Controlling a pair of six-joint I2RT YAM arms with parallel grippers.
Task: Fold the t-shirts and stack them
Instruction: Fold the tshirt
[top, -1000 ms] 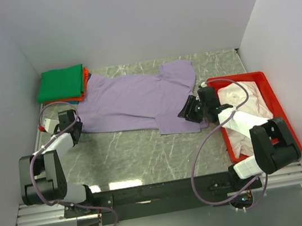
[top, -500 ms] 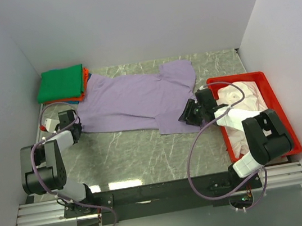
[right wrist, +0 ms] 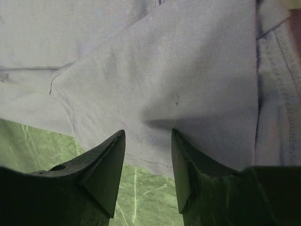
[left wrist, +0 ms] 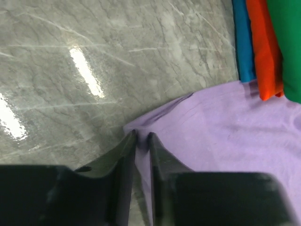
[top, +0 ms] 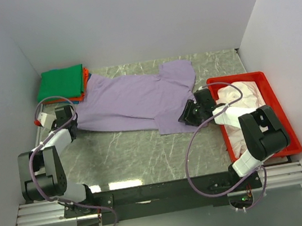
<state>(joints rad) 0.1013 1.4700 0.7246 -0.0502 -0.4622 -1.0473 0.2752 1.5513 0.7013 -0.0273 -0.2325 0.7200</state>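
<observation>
Across the middle of the table the lavender t-shirt lies flat, its long axis running left to right. My left gripper is pinched on the near-left hem corner. My right gripper hangs partly open, holding nothing, with the near-right sleeve edge directly beneath it.

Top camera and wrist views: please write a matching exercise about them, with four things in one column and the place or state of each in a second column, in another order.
Things:
1. green t-shirt
2. pale pinkish-white t-shirt
3. left gripper
4. right gripper

Places or states:
a. open over the lavender t-shirt
b. crumpled in the red tray
c. shut on the lavender t-shirt's edge
d. on top of the folded stack, far left corner

Pairs: 1-d, 2-b, 3-c, 4-a
</observation>
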